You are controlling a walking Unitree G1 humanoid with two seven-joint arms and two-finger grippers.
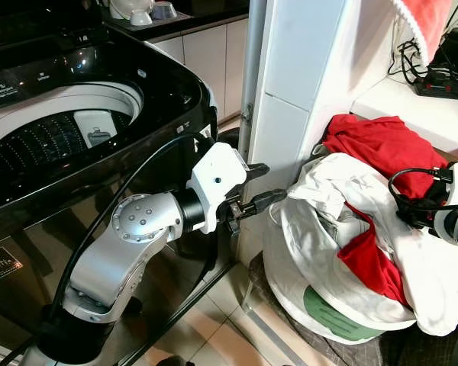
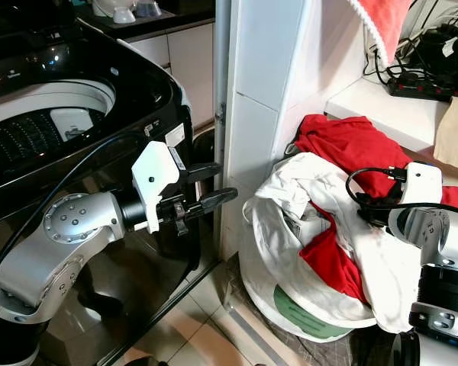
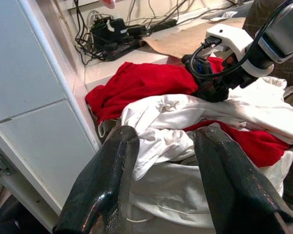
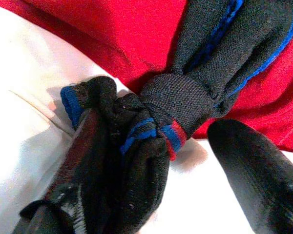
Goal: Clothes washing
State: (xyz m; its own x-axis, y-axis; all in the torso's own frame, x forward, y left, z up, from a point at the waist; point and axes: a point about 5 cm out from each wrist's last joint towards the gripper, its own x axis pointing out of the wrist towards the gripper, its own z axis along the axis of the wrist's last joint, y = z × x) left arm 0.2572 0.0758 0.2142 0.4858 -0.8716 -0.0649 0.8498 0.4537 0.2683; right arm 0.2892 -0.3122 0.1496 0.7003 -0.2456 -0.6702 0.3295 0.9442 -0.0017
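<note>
Right wrist view: two black fingers [image 4: 83,165] spread either side of a knotted black sock bundle with blue and red trim [image 4: 171,107], the bundle lying between them on red and white cloth, one finger tight against the fabric, the other apart from it. Head views now: right gripper [image 1: 414,204] down at the top of the heaped round white laundry basket [image 1: 328,305], nose in the pile where crumpled red garment [image 1: 382,145] meets rumpled white shirt [image 1: 328,191]. Left gripper [image 1: 252,187] out in front of the basket's near side, fingers parted and pinching nothing, tips just beside the white cloth, touching or not cannot be told. Behind the left arm, glossy black top-loading washing machine [image 1: 160,84], lid up, perforated drum [image 1: 46,141] open. White tiled pillar [image 1: 290,84] between machine and basket; tangle of black cables and a power strip [image 1: 443,76] on the ledge beyond.
</note>
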